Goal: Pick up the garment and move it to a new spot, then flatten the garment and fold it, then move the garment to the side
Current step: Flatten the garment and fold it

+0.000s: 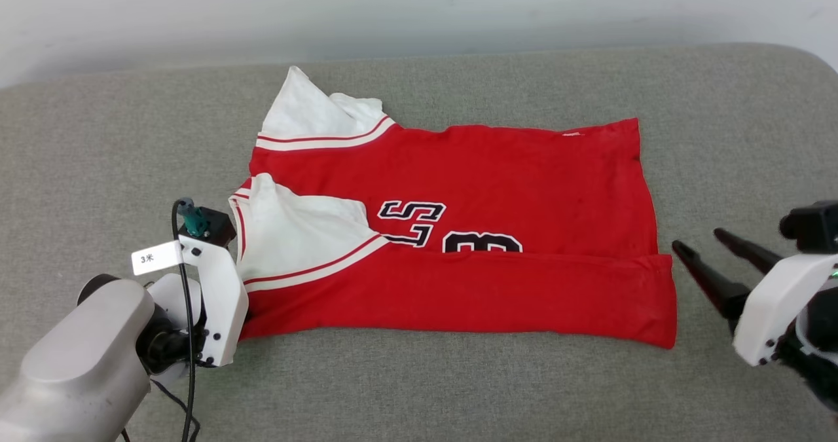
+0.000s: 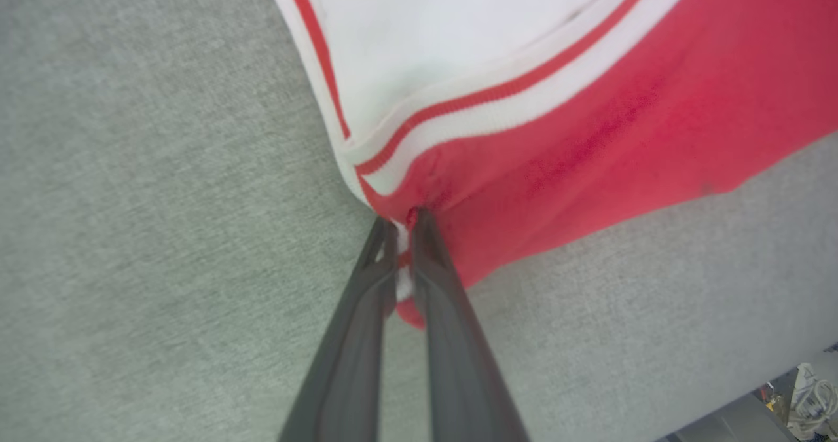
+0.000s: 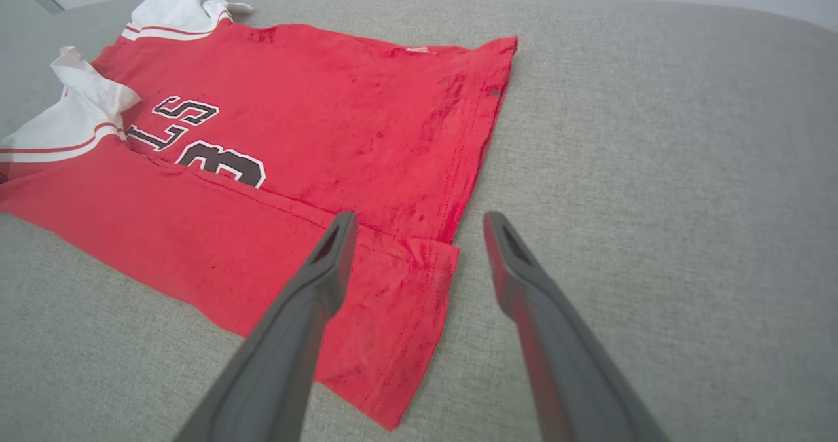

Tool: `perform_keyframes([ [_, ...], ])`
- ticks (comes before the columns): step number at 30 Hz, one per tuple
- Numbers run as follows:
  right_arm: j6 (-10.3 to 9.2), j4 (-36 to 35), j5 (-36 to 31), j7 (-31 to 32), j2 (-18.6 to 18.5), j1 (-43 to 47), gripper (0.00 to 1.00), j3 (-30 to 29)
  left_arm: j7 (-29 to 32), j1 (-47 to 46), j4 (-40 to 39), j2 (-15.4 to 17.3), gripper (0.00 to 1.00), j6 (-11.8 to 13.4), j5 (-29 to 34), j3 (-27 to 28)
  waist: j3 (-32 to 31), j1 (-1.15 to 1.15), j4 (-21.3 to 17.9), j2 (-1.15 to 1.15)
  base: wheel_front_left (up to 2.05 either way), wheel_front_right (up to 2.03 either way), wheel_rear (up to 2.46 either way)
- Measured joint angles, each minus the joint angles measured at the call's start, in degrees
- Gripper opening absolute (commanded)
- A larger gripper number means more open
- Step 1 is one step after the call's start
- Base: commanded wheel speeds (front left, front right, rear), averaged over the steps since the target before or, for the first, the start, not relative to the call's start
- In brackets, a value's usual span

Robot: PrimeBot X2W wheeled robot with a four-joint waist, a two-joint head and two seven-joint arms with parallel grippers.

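grey forearm [image 1: 72, 363], white screwed wrist housing [image 1: 219, 304], black cable [image 1: 191, 396], dark tapered fingers [image 3: 314, 285]

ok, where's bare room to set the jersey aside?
Widest bare patch: grey fabric top right of the jersey hem, beyond the right gripper. Also left of the armholes, and the near strip. Crowded at the near-left corner, pinched by the left gripper.

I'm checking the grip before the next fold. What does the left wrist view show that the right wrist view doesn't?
Left wrist view: the left end effector shut on a trimmed corner of the jersey. Right wrist view: the right end effector open beside the hem, plus the black letters and number. Both: the red jersey lying on the grey surface.
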Motion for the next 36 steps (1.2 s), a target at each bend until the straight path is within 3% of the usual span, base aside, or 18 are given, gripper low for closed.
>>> perform_keyframes([
  [5, 0.0, -1.53, -0.41, 5.52, -3.72, -1.48, 1.0, -0.62, -3.72, -0.24, -2.61, 0.12, 0.0, -0.01, -0.93, -0.34, -1.67, 0.0, 1.08, 0.0, 0.0, 0.0, 0.0],
  [11, 0.0, -3.02, 0.74, 18.11, -8.02, -2.63, 1.0, 1.75, -6.22, -0.98, -5.8, 2.02, 0.0, -0.01, -0.65, -1.16, -2.69, 0.01, 2.31, 0.0, 0.0, 0.0, 0.0],
  [18, 0.0, -2.47, 2.77, 28.56, -8.58, -2.63, 1.0, 4.16, -7.37, -1.63, -8.01, 2.4, 0.0, -0.01, -0.11, -1.86, -1.75, 0.0, 3.37, 0.0, 0.0, 0.0, 0.0],
  [28, -0.01, 5.46, 1.11, 28.49, -2.41, -3.14, 1.0, 6.0, -8.13, -3.89, -9.24, 1.69, 0.0, 0.0, 1.47, -2.37, 1.59, 0.0, 5.02, 0.0, 0.0, 0.0, 0.0],
  [36, -0.22, 10.15, 1.78, 24.48, -1.32, -3.99, 1.0, 9.59, -8.93, -4.19, -8.62, 1.04, 0.0, 0.07, 1.9, -2.74, 2.88, 0.0, 5.57, 0.0, 0.0, 0.0, 0.0],
])
